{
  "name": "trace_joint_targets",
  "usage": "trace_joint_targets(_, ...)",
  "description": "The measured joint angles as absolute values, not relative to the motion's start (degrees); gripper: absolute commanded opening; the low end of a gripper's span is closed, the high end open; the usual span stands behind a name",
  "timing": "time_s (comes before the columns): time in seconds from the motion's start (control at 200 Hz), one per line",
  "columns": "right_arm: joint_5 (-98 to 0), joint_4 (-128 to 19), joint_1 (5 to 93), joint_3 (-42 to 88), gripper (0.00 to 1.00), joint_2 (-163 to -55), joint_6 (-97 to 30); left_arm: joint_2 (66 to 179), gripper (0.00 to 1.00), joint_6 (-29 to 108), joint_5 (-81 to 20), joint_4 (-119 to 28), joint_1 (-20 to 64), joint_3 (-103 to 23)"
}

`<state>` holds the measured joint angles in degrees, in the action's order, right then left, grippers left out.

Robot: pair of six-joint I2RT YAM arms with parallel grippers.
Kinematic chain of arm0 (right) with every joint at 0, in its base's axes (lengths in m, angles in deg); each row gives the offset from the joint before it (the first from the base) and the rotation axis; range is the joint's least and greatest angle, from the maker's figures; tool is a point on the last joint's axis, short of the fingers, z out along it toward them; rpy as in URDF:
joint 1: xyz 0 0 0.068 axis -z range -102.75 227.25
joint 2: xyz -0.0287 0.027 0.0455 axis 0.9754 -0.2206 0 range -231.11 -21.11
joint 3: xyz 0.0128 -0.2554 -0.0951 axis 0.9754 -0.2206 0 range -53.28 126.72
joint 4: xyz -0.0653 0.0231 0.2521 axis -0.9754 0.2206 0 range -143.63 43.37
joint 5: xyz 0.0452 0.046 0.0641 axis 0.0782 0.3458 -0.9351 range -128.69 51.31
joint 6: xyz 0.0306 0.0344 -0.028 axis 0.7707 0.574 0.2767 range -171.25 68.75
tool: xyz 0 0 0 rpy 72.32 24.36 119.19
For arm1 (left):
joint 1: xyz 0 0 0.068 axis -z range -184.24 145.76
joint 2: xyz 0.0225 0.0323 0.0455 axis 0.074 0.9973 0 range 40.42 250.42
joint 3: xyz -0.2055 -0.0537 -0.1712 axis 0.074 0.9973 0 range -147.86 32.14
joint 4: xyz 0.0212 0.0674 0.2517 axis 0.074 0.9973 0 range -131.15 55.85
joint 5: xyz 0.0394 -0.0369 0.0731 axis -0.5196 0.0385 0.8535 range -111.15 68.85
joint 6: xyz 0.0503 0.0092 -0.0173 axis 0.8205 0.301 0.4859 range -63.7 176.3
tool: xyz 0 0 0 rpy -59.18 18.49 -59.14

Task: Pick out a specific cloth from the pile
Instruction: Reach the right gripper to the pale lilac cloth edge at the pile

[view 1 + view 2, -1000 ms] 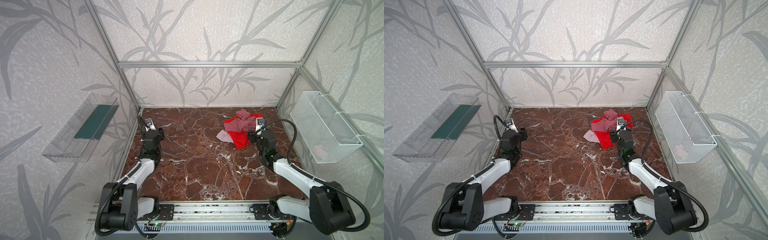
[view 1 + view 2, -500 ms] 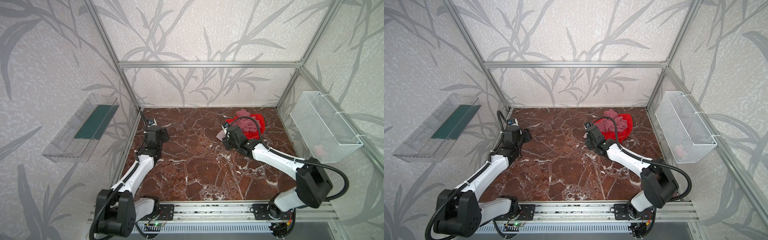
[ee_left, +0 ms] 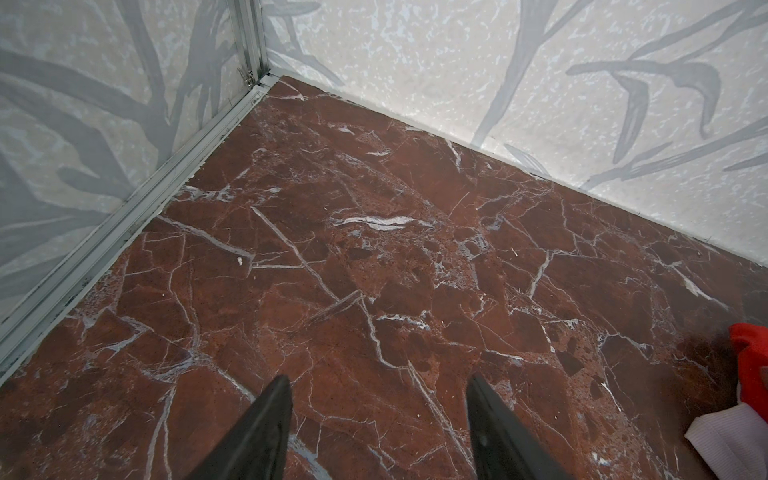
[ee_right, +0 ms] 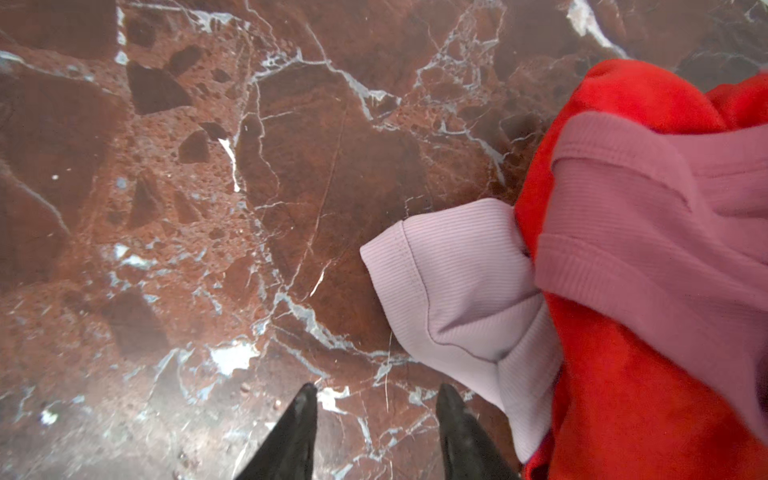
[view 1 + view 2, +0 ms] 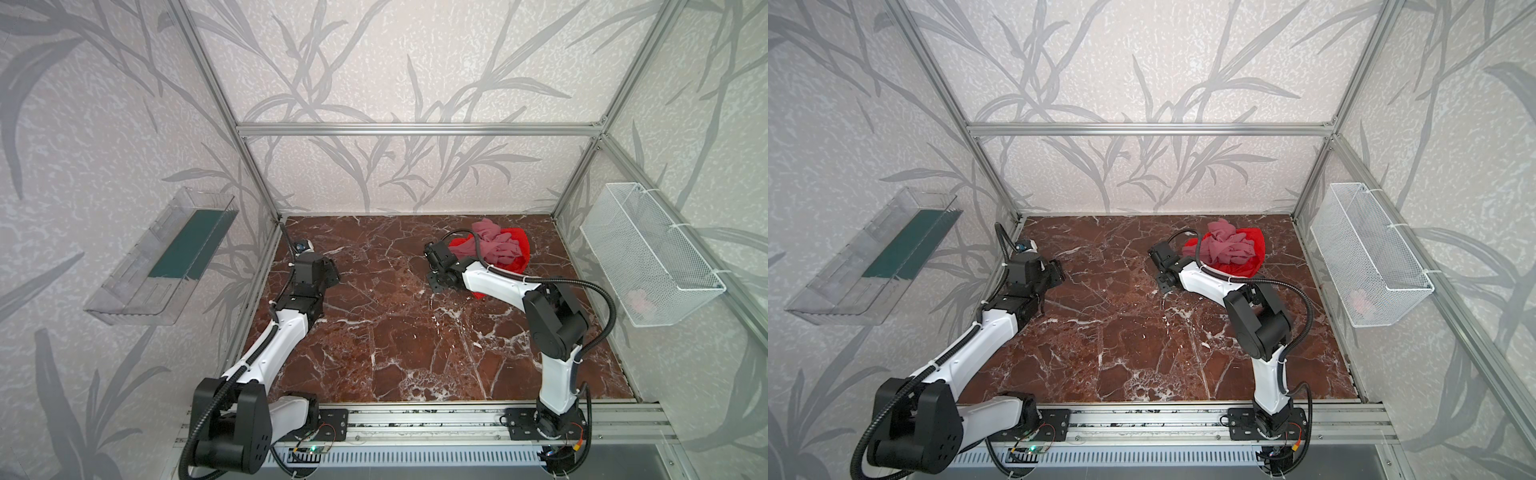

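Observation:
The pile [image 5: 505,249] lies at the back right of the marble floor: a dusty-rose cloth [image 5: 1225,245] heaped on a bright red one [image 5: 1254,255]. The cloth [image 4: 457,291], pale lilac-pink and ribbed, sticks out from under them on the pile's left side; my right arm hides it in both top views. My right gripper [image 4: 378,390] is open over bare marble just beside that pale edge, touching nothing. It sits at the pile's left front [image 5: 436,282]. My left gripper [image 3: 378,378] is open and empty, low over the floor at the left [image 5: 332,272]. The left wrist view catches the cloth's corner [image 3: 731,436].
A white wire basket [image 5: 648,257] hangs on the right wall with something pink inside [image 5: 640,299]. A clear plastic shelf [image 5: 166,257] with a green base is on the left wall. Aluminium frame posts and walls close in the floor.
My right arm swung from the pile's right side across to its left front, and its jaws narrowed. My left arm reached a little further out over the floor.

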<state>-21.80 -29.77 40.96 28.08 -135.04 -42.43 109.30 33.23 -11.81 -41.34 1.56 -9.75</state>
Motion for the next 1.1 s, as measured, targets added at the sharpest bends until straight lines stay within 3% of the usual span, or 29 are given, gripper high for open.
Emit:
trace_joint_targets(0.61,-20.29,-27.92,44.13,33.72,0.48,-142.06,-41.82,110.94,0.64,33.66,-11.07,-41.27,1.56,-9.79)
trace_joint_targets(0.835,-20.14,-27.5,44.72,35.8,0.3,-144.55,-41.78,111.29,0.64,33.75,-10.67,-41.34,1.56,-10.14)
trace_joint_targets(0.985,-19.62,-27.19,45.03,36.95,0.0,-145.73,-41.82,111.88,0.64,33.77,-10.56,-41.32,1.56,-10.88)
trace_joint_targets(1.1,-19.48,-27.11,45.07,37.0,0.0,-145.82,-41.47,112.25,0.63,33.8,-10.56,-41.38,1.56,-11.23)
